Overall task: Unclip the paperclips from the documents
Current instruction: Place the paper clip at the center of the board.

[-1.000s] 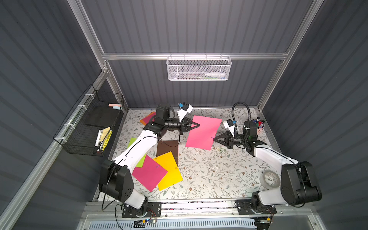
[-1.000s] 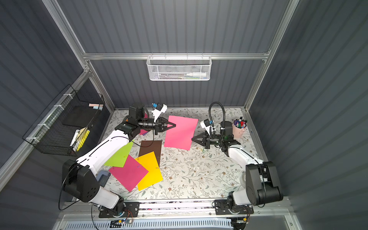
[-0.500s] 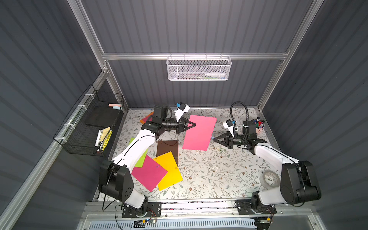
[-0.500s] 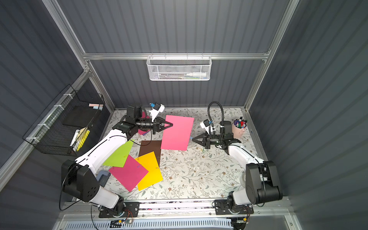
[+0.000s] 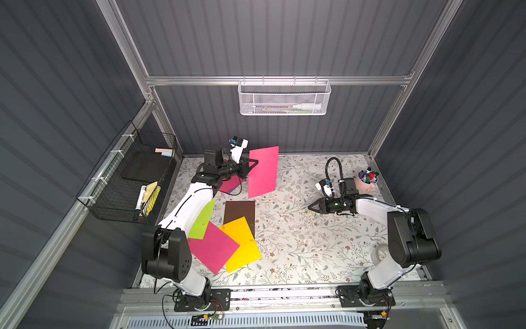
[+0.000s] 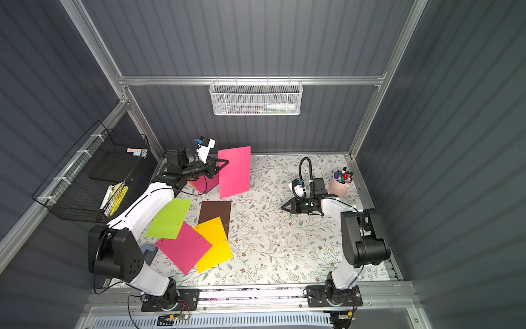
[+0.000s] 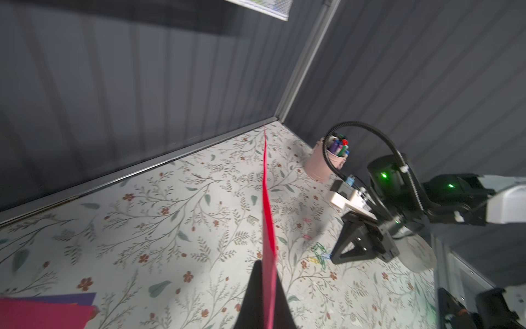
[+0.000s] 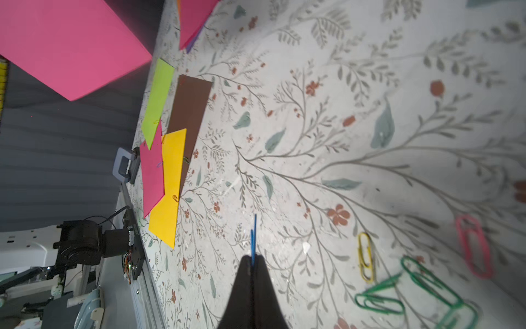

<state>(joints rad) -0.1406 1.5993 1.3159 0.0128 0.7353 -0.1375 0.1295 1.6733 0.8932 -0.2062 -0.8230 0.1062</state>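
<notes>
Floral tabletop point(image 5: 299, 233): far left, the left tool point(image 5: 256, 163) is closed on a pink sheet point(image 5: 263, 173), held upright, probably on its way to the sheet stack; the right tool point(image 5: 310, 208) pinches a blue clip point(image 8: 253, 236) beside loose clips point(image 8: 412, 280)

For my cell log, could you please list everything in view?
held sheet: one, pink, upright in left tool
flat sheets: four, lime, magenta, yellow, brown, overlapping by left arm
sheet stack: one, pink over purple, under left arm
loose paperclips: several, green, yellow, pink, lying by right tool
blue paperclip: one, blue, in right tool
marker cup: one, pink, far right corner
mesh basket: one, white, back wall
wire basket: one, black, left wall
tape roll: one, pale, by right arm
left tool: one, black, shut on held sheet
right tool: one, black, shut on blue paperclip
</notes>
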